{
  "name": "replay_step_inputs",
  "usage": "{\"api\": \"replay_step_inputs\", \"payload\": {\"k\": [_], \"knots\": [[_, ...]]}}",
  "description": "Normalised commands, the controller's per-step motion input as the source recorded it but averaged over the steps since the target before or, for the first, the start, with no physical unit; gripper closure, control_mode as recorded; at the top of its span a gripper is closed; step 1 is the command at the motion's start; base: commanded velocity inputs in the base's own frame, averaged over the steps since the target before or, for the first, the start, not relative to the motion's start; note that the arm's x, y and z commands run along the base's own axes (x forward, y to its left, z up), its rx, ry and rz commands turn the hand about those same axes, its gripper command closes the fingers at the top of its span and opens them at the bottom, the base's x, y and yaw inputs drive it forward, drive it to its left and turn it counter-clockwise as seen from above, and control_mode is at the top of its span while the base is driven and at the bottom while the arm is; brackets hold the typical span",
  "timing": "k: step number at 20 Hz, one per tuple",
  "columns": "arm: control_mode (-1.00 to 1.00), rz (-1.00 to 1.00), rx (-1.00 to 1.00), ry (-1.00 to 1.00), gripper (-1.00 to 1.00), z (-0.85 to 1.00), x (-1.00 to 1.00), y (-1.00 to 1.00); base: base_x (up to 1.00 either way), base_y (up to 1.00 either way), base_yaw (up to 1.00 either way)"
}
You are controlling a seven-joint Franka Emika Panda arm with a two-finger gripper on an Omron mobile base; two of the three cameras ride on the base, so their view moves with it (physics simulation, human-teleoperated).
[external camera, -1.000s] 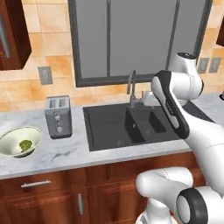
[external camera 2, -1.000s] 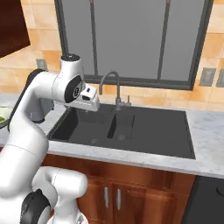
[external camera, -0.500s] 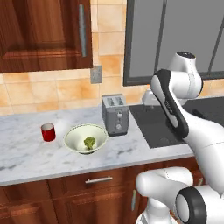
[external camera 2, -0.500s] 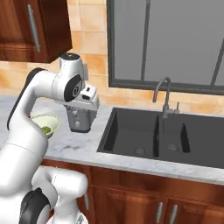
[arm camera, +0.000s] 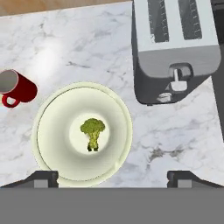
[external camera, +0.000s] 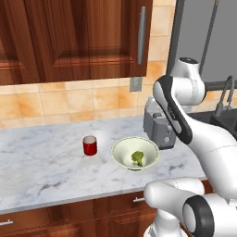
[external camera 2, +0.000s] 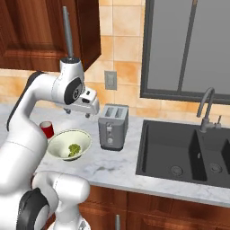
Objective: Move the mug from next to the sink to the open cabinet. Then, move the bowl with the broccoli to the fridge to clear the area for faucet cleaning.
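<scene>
White-veined marble tabletop [arm camera: 175, 131] under me, wood cupboards [external camera: 69, 41] and tan tile behind. My fingers [arm camera: 43, 178] spread wide, holding nothing, hovering above tabletop. Bowl [arm camera: 52, 148] straight below between fingertips, upright, broccoli [arm camera: 92, 130] lying at its centre. Red mug [arm camera: 17, 89] just beside bowl's far-left rim, upright, not touching, handle toward me. Grey toaster [arm camera: 175, 57] just beyond bowl on other side. Dark sink [external camera 2: 188, 152] past toaster, faucet [external camera 2: 205, 108] at its back edge. Mug [external camera: 90, 145] well apart from sink.
</scene>
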Motion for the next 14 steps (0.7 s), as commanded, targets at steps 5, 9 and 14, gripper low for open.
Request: {"api": "replay_step_inputs", "payload": {"k": [5, 9, 14], "knots": [[-1.00, -0.11, 0.07, 0.00, -1.00, -0.92, -0.42, -0.32, 0.00, 0.00, 0.00], [-1.00, -0.11, 0.27, 0.00, -1.00, -0.73, -0.62, -0.49, 0.00, 0.00, 0.00], [-1.00, -0.06, 0.21, 0.00, -1.00, -0.58, -0.11, 0.00, 0.00, 0.00, 0.00]]}}
